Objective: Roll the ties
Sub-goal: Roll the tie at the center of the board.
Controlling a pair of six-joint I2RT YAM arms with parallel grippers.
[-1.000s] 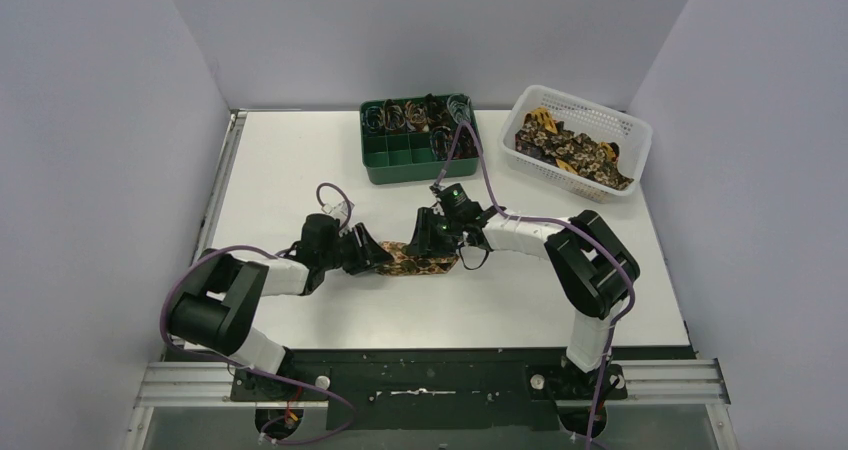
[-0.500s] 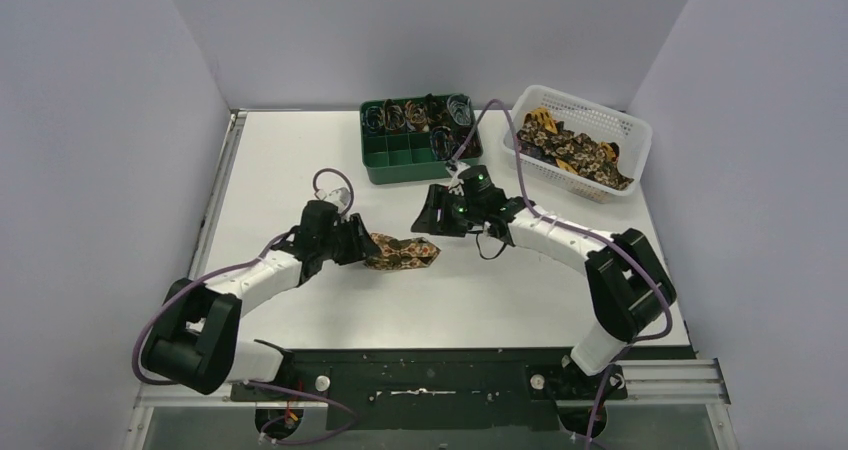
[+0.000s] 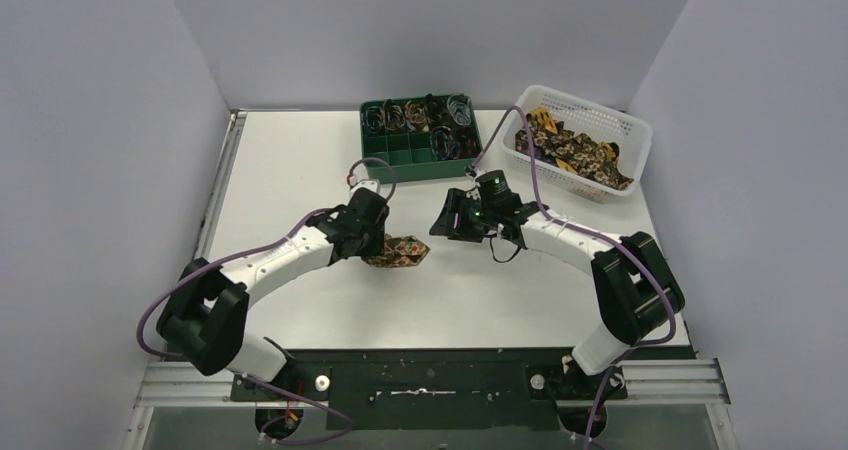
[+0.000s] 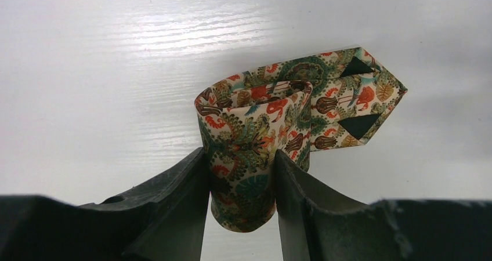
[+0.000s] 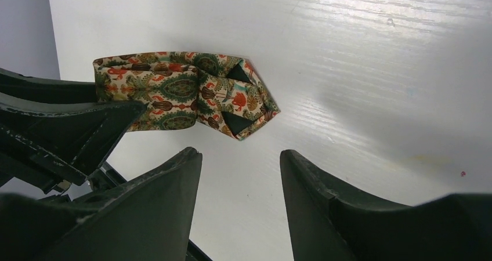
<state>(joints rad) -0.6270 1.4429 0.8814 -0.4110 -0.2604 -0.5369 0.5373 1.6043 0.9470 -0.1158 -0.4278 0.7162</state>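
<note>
A rolled tie [image 3: 398, 251] in a brown, gold and teal floral print is held just over the white table at centre. My left gripper [image 3: 377, 242] is shut on its coiled end [image 4: 246, 156]; the pointed tip [image 4: 362, 101] sticks out to the right. My right gripper [image 3: 450, 217] is open and empty, just right of the tie and apart from it; the tie shows ahead of its fingers [image 5: 174, 95]. More ties [image 3: 575, 150] lie piled in the white basket [image 3: 637, 137].
A green compartment tray [image 3: 395, 160] stands at the back centre, its far cells holding coiled ties and thin coloured loops. The white basket stands at the back right. Grey walls close in the table on three sides.
My left gripper has carried the tie up and slightly back, toward the green tray. My right gripper has let go of the tie and pulled away to the right.
</note>
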